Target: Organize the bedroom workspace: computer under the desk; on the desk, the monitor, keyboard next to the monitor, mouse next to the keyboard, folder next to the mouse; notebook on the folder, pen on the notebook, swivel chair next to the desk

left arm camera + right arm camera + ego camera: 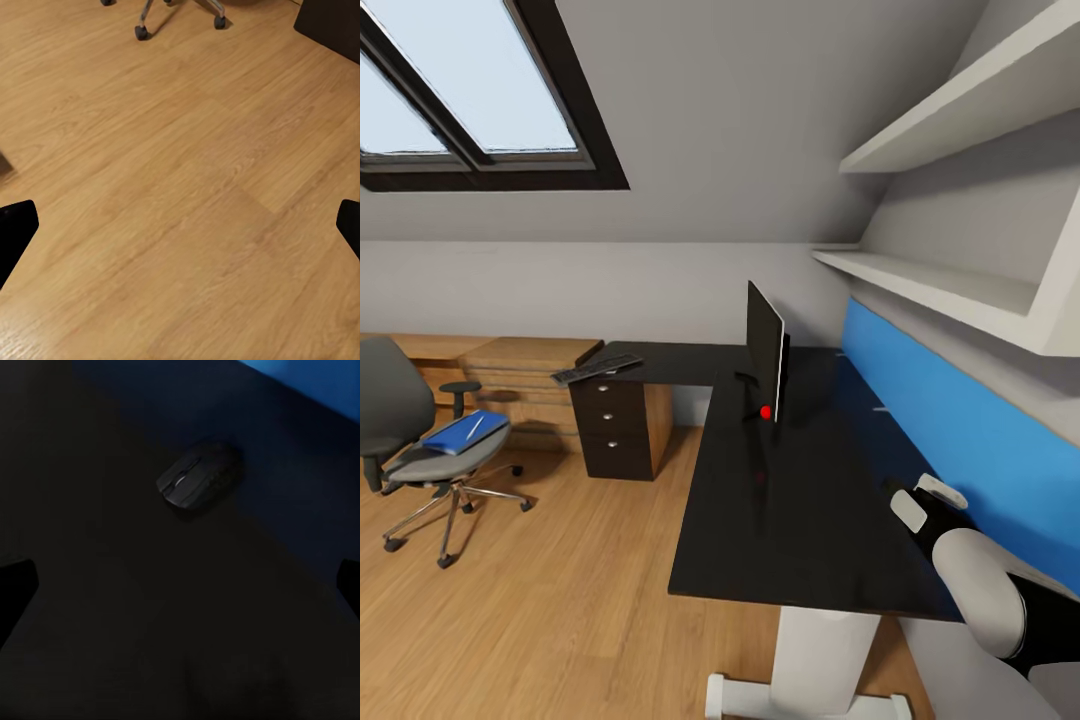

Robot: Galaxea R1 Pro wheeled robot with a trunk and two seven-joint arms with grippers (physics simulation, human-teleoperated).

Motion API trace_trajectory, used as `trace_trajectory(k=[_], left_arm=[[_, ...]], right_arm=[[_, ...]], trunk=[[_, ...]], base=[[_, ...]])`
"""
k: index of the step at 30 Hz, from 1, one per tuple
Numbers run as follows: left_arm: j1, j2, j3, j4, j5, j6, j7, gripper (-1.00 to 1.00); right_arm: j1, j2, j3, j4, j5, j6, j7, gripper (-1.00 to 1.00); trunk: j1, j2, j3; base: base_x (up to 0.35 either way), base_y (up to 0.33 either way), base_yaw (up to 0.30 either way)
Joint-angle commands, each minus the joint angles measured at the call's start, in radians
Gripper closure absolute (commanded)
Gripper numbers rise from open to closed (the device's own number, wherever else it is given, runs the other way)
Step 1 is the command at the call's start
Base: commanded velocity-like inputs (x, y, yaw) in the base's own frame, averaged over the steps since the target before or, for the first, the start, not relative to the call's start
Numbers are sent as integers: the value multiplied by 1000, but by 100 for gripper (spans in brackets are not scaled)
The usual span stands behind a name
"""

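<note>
Mouse (199,476): small, black, rounded, on glossy black desk (112,622); both end effectors spread wide.

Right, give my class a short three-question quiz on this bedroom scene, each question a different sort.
1. True or false: the folder lies on the desk.
2. What lies on the desk ahead of the right end effector? A) mouse B) cup C) phone
3. Fill in: the keyboard rests above the desk's ____ unit.
Key: 1 false, it lies on the swivel chair; 2 A; 3 drawer.
</note>
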Motion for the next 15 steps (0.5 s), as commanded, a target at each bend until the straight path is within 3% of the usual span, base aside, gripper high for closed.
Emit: trace_trajectory(k=[1, 15], left_arm=[[0, 0, -3, -1, 9, -5, 0, -100], [0, 0, -7, 0, 10, -5, -2, -100]], right_arm=[[-1, -1, 8, -2, -10, 4, -5, -100], [-1, -1, 8, -2, -10, -6, -5, -100]], trunk=[[4, -8, -4], [58, -106, -48]], base=[[0, 0, 0], [0, 0, 0]])
